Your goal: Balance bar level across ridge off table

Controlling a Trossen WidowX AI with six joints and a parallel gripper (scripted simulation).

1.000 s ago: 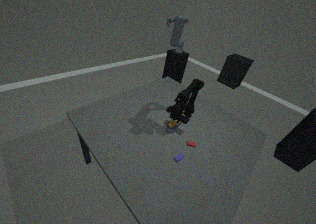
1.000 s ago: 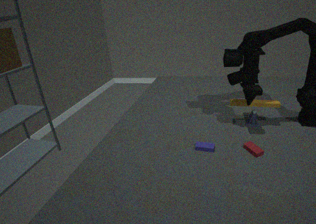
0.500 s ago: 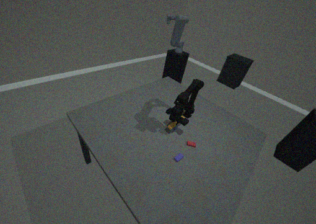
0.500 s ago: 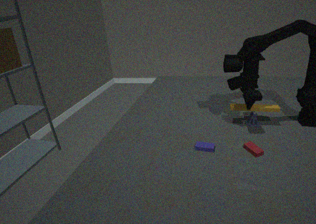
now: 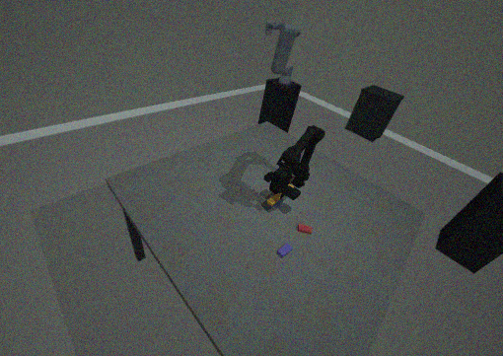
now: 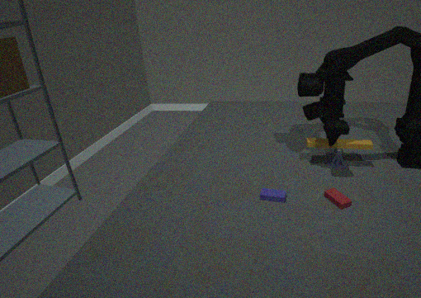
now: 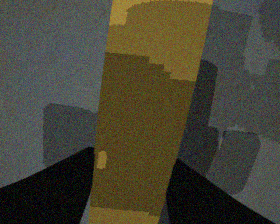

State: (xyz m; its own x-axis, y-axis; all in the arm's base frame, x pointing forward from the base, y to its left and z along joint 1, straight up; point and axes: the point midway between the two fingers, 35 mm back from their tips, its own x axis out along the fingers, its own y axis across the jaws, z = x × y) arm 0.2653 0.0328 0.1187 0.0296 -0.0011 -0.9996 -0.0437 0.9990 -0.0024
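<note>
The yellow-orange bar [image 5: 274, 198] [image 6: 357, 144] [image 7: 145, 110] is held by my gripper [image 6: 333, 144] [image 7: 131, 162], which is shut on it near the middle of its length. In the exterior view the bar looks close to level, with both ends above the table. The small blue-grey ridge [image 6: 338, 159] stands on the table directly below the held part of the bar. Its top is at or just under the bar's underside; whether they touch cannot be told. The wrist view does not show the ridge's top, as the bar covers it.
A blue-purple block [image 5: 284, 249] [image 6: 273, 196] and a red block [image 5: 305, 229] [image 6: 338, 198] lie on the table on the exterior view side of the ridge. A grey shelf rack [image 6: 50, 118] stands at the left, beyond the table edge.
</note>
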